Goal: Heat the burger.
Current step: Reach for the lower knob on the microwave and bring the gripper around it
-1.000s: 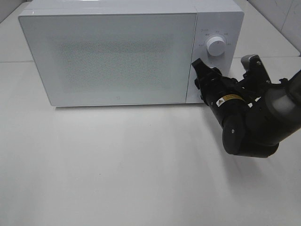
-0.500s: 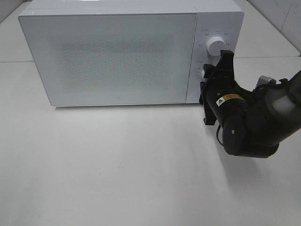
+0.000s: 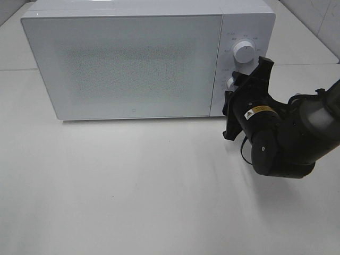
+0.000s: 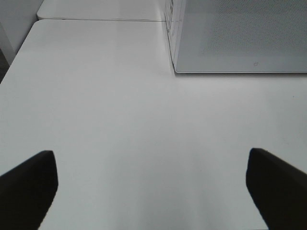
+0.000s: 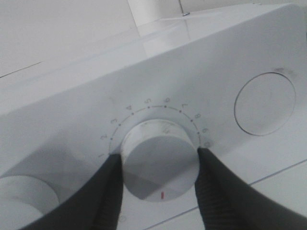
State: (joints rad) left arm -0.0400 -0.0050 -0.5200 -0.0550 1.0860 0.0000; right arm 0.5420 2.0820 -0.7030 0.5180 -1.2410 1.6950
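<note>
The burger is hidden; the white microwave (image 3: 127, 64) stands with its frosted door closed. My right gripper (image 3: 234, 87) is at the control panel, shut on the lower dial (image 3: 231, 83). In the right wrist view its two dark fingers (image 5: 108, 191) press on both sides of that numbered white dial (image 5: 159, 165), whose red mark points toward the camera. My left gripper (image 4: 153, 191) is open over bare table, nothing between its fingertips (image 4: 29, 187), with the microwave's corner (image 4: 240, 33) ahead of it.
An upper dial (image 3: 243, 51) sits above the gripped one. A flat round button (image 5: 265, 103) lies on the panel beside the dial. The white table (image 3: 133, 186) stretches in front of the microwave. The right arm's bulky black body (image 3: 287, 143) hangs over the table's right side.
The right wrist has rolled while staying at the lower dial, so the gripper's body now stands nearly on end. The left gripper has not changed.
</note>
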